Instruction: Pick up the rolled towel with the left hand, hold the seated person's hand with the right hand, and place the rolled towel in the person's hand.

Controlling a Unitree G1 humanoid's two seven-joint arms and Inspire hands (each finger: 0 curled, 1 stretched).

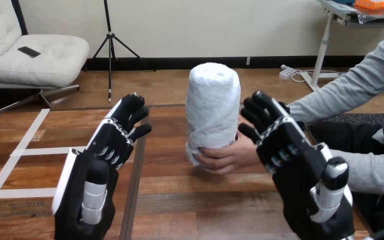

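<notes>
One towel (pixel 213 107) stands upright at frame centre, its base gripped by the person's hand (pixel 227 156). Left hand (pixel 87 185), lower left, spread and empty; right hand (pixel 297 167) spread beside the person's. Soft, light, probably squashy: grasp mid-roll.

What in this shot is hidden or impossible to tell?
- Head view: the right hand covers the person's wrist, so contact with the person's hand cannot be told.
- Head view: the person's hand wraps the rolled towel's foot, hiding whether it rests on the table.

Wooden table (pixel 180 200) — white tape strips (pixel 30 151)
</notes>
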